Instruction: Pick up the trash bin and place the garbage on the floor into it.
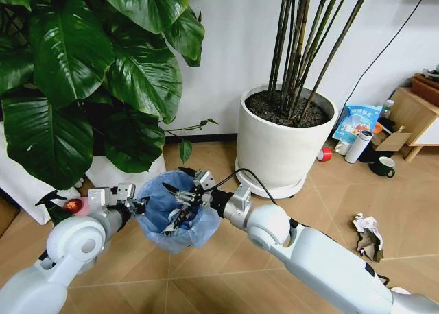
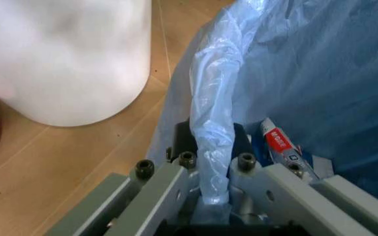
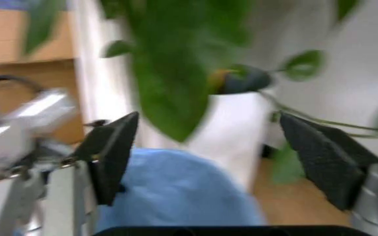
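Light blue crinkly plastic lines the trash bin, which the head view shows standing on the chevron parquet floor between the two arms, in front of a broad-leaved plant and a white pot of bamboo stalks. The left gripper meets the bin's left rim, while the right gripper hangs over its mouth, and a crumpled paper wad lies on the floor well off to the right. In the left wrist view, the left gripper is clamped on the bag-covered rim, with a red-and-white wrapper just inside the bin. In the right wrist view, the right gripper is spread wide, its dark pads apart above the blue bag.
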Tool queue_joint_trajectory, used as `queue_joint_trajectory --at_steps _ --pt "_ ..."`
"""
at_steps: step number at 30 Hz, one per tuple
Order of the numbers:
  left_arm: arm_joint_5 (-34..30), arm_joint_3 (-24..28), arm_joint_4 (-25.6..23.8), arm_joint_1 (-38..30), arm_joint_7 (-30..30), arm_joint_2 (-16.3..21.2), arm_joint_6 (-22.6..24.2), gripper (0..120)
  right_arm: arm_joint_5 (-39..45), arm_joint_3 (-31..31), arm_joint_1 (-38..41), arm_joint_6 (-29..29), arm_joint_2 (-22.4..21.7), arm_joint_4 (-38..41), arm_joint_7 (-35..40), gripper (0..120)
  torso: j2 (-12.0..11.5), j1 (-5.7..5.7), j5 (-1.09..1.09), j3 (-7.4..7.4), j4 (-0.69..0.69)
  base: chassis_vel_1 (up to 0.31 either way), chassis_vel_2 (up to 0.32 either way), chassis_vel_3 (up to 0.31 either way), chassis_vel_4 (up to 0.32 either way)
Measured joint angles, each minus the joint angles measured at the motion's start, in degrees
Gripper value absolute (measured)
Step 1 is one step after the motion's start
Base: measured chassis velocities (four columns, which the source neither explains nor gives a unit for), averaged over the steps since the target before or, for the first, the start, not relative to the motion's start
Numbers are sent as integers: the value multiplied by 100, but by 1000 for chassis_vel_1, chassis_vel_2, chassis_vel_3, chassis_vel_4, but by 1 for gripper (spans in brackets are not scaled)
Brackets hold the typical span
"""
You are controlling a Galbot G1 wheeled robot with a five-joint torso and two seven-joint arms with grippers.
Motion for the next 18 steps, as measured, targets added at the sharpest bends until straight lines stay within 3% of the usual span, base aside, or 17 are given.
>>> queue_joint_trajectory --at_steps 2,7,18 --pt "26 -28 -6 33 0 -6 -1 0 -5 300 -164 -99 -124 44 158 91 0 0 0 0 -1 0 0 0 0" --pt "105 -89 -27 108 19 -51 -4 0 -12 1060 -742 -339 -402 148 325 100 0 0 1 0 -2 0 0 0 0" --pt "278 -153 -70 184 97 -197 -21 0 -232 2784 -2489 -148 -647 -499 204 100 0 0 3 -1 -2 0 0 0 0"
